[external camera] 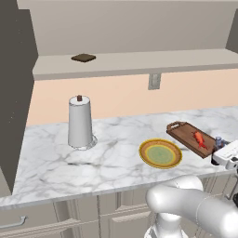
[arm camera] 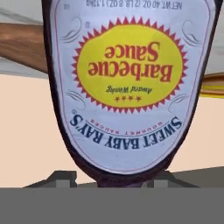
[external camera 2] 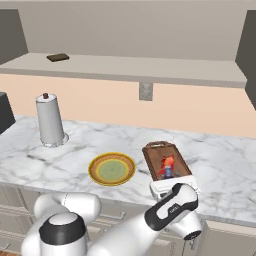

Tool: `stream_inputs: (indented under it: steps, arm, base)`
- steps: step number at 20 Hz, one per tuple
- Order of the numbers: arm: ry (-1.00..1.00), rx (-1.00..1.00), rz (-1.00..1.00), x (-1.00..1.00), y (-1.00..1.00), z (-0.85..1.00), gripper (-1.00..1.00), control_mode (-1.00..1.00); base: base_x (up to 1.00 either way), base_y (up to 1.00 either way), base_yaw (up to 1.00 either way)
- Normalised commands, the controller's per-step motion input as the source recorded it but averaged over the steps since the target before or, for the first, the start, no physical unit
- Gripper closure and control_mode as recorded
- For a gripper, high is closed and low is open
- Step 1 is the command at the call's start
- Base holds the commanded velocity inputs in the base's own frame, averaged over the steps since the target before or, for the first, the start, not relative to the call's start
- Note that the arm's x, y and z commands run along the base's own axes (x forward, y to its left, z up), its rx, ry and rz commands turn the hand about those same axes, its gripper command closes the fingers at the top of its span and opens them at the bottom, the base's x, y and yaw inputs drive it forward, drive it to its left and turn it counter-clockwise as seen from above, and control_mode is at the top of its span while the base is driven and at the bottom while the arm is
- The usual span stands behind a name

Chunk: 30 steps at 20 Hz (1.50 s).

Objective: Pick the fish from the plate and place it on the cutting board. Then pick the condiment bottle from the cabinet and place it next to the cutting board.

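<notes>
Fish [external camera: 199, 138] on the cutting board [external camera: 183, 132], plate [external camera: 160, 154] bare: first half looks done.
The condiment bottle [arm camera: 129, 83] sits close in front of the tool [arm camera: 109, 183] in the hand view, its label upside down; in the left base view its cap [external camera: 218, 141] shows at right, beside the board, over the surface [external camera: 107, 153]. Whether the tool grips it I cannot tell; letting go and withdrawing seem left.
</notes>
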Motion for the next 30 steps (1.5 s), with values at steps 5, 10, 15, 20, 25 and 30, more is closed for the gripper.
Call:
stream_inputs:
  steps: [5, 10, 15, 20, 25, 30]
  arm:
    - [0.02, 0.0, 0.0, 0.0, 0.0, -0.18, -1.0, -1.0]
    - [0.03, 0.0, 0.0, 0.0, 0.0, -0.12, -1.0, -1.0]
    - [0.01, 0.0, 0.0, 0.0, -0.03, -0.05, -1.0, -1.0]
    - [0.0, 0.0, 0.0, -0.05, -0.17, 0.0, -1.0, -1.0]
    - [0.0, 0.01, 0.0, -0.09, -0.23, 0.0, -1.0, -1.0]
    - [0.0, 0.0, 0.0, -0.11, -0.08, 0.0, -1.0, -1.0]
  base:
    - [0.0, 0.0, 0.0]
    - [0.0, 0.0, 0.0]
    - [0.0, 0.0, 0.0]
    - [0.0, 0.0, 0.0]
    - [0.0, 0.0, 0.0]
    - [0.0, 0.0, 0.0]
